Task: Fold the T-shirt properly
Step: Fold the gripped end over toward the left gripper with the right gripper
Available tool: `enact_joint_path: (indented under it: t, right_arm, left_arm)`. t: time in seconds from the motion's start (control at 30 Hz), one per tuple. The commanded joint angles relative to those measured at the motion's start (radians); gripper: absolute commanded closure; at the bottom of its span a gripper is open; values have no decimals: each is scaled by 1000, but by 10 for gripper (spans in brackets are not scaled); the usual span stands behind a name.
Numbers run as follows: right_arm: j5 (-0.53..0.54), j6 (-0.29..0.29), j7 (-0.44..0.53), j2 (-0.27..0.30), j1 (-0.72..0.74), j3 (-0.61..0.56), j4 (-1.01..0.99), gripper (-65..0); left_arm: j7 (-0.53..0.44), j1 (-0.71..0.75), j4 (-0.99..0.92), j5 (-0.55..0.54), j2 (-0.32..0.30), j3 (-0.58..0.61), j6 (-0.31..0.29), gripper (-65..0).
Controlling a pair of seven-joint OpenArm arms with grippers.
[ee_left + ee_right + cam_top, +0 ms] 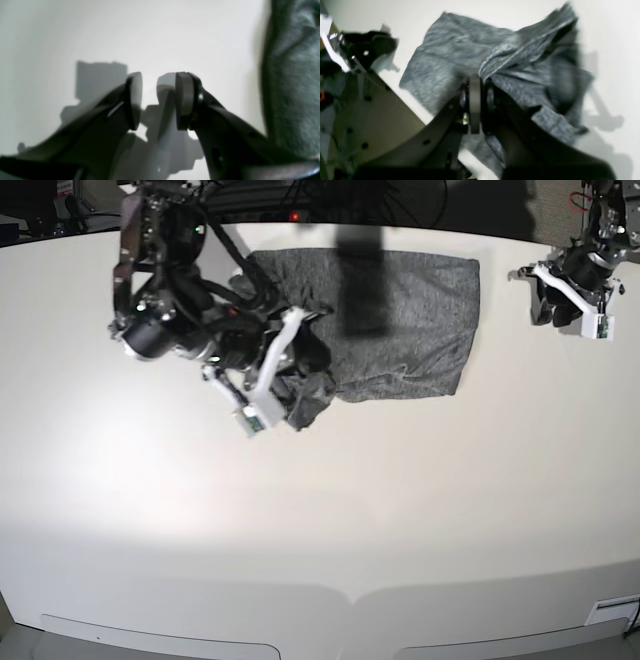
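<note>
Fabric is bunching where I'm pinching the T-shirt [400, 320] with my right gripper [477, 82] at the table's [320, 520] far edge, left gripper [158, 100] idling parted and empty, so pulling unevenly risks dragging folds crooked.

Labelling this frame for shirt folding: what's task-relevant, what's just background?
In the job:
- T-shirt, partly bunched
- right gripper, shut on the T-shirt
- left gripper, open, holding nothing

Background:
- white table
- dark post standing over the shirt
</note>
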Motion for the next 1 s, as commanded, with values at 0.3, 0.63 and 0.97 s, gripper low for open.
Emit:
enact_joint_path:
  t: [0.3, 0.63, 0.97]
  right_arm:
    - [-148, -59, 122, -170, 11, -246, 17, 0]
    - [-208, -142, 365, -170, 11, -420, -86, 0]
    - [-156, -140, 502, -170, 126, -478, -332, 0]
  left_arm:
    - [43, 8, 3, -16, 71, 2, -150, -215]
    - [63, 8, 3, -82, 71, 18, -194, -215]
    - [47, 5, 3, -82, 71, 76, -194, -215]
